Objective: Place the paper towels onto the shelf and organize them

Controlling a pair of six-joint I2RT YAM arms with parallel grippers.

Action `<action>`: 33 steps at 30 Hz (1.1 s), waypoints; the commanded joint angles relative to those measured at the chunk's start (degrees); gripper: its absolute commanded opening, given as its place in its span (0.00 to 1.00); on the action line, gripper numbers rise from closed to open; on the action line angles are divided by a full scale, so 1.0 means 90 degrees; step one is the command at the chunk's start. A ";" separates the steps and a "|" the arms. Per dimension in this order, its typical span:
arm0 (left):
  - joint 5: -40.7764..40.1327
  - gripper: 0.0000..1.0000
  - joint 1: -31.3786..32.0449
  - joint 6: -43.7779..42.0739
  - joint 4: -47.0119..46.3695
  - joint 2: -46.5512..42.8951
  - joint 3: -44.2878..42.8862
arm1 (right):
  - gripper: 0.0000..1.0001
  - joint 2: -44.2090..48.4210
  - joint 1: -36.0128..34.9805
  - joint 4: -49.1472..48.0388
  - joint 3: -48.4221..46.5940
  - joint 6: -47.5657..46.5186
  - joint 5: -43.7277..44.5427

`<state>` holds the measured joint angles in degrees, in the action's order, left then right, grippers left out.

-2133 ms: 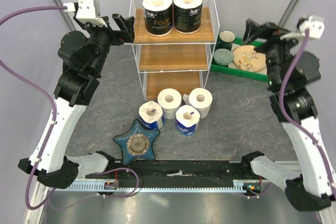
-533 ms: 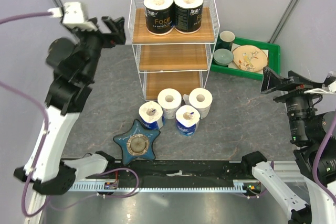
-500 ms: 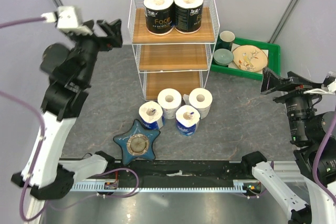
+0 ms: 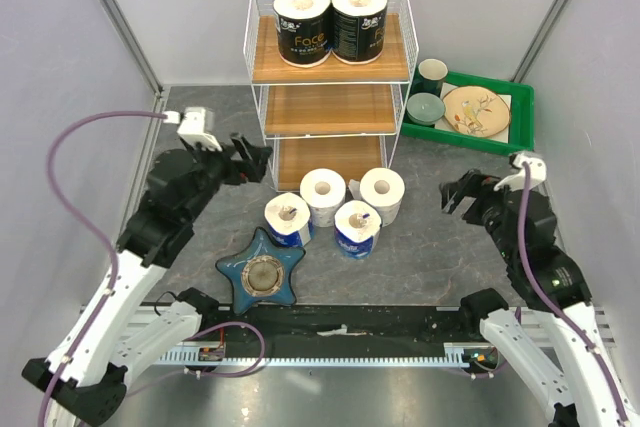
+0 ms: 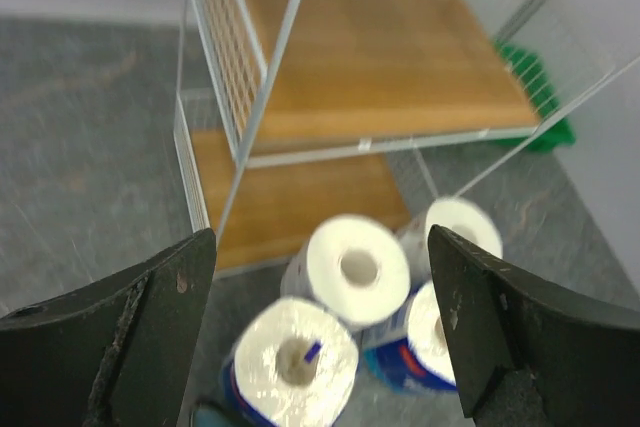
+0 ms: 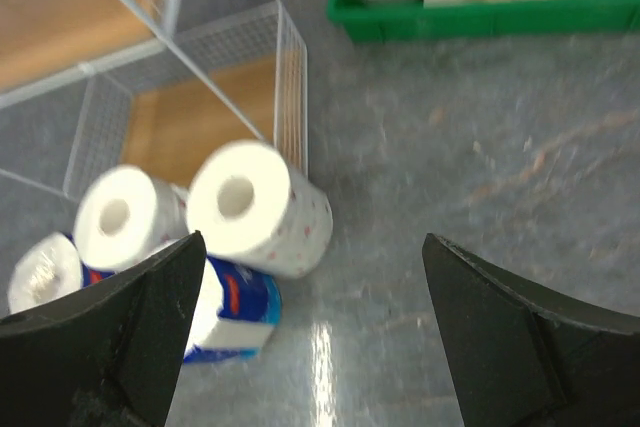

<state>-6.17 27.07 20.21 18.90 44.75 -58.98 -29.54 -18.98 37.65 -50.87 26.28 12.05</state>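
Observation:
The white wire shelf [image 4: 331,87] stands at the back, with two black-wrapped rolls [image 4: 302,25] [image 4: 358,21] on its top tier. Its middle and bottom tiers are bare. Two white rolls [image 4: 323,195] [image 4: 382,193] and two blue-white rolls [image 4: 288,219] [image 4: 357,228] stand on the table before it. My left gripper [image 4: 252,155] is open and empty, left of the rolls; its wrist view shows a white roll [image 5: 352,269] and a blue-white roll [image 5: 295,365] between its fingers. My right gripper [image 4: 458,193] is open and empty, right of the rolls; its view shows a white roll [image 6: 256,209].
A blue star-shaped dish [image 4: 264,272] lies in front of the rolls. A green tray [image 4: 517,106] with a plate, a bowl and a cup sits right of the shelf. Grey walls close in both sides.
Both arms have come down from high positions. The left gripper moved from beside the shelf top to lower down, still well above the table. The right gripper moved in toward the rolls.

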 commanded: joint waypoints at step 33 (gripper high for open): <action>0.0139 0.86 0.0391 0.1368 0.0664 0.0105 0.2325 | 0.98 0.0509 0.0000 -0.0072 0.1580 0.1064 -0.1163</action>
<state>-3.14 30.35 31.07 25.26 44.56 -38.57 -25.43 -18.98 39.40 -36.99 34.92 2.35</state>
